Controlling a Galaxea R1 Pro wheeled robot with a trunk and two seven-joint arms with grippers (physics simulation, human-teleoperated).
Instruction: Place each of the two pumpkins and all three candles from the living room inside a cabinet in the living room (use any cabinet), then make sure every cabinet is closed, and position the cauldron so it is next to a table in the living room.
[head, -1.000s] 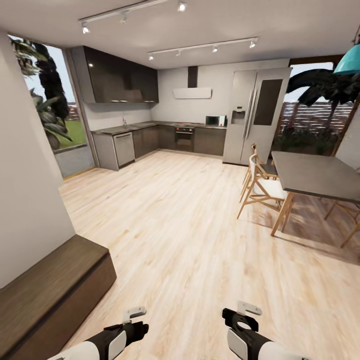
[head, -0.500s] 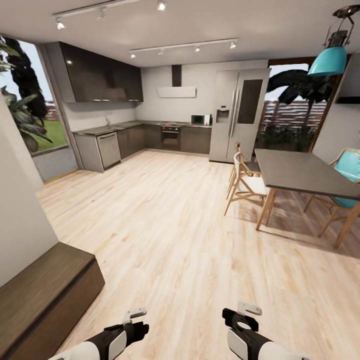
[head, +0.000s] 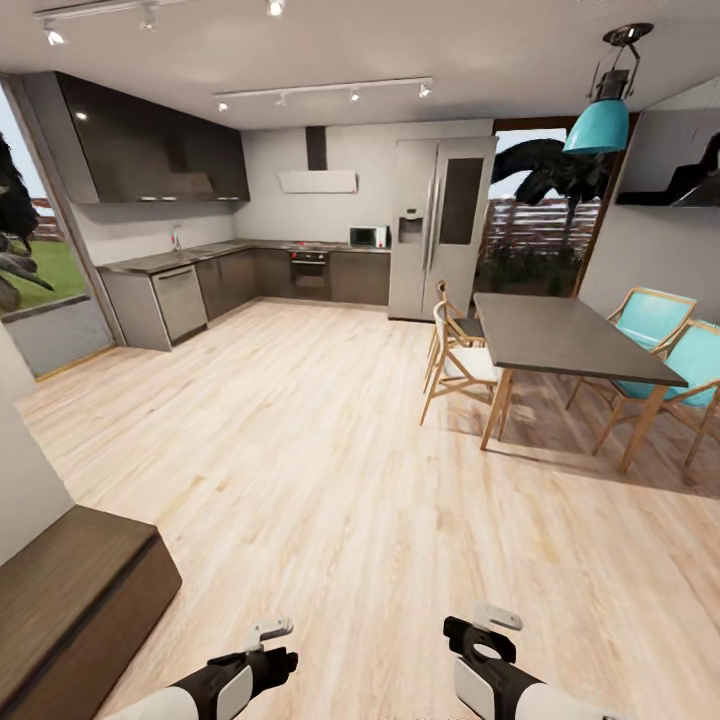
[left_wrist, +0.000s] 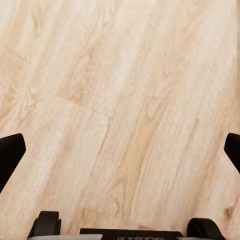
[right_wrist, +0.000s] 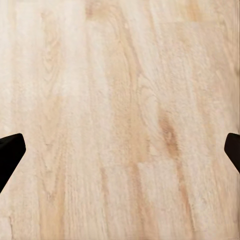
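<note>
The robot is between rooms, so the job now is to find the living room without clipping the dining table (head: 560, 335). Both the left gripper (head: 270, 645) and right gripper (head: 480, 630) hang wide apart, holding nothing. The dark cabinet (head: 70, 590) sits just beside the left arm.

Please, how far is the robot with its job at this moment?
Nothing looks done from here. Both pincers, left and right, are open and empty over the wooden floor. Ahead are a kitchen with a refrigerator and a dining table; a dark-brown wooden unit stands at the left, closed on the sides that show. Pumpkins, candles and cauldron remain to be found, so all steps seem left.
</note>
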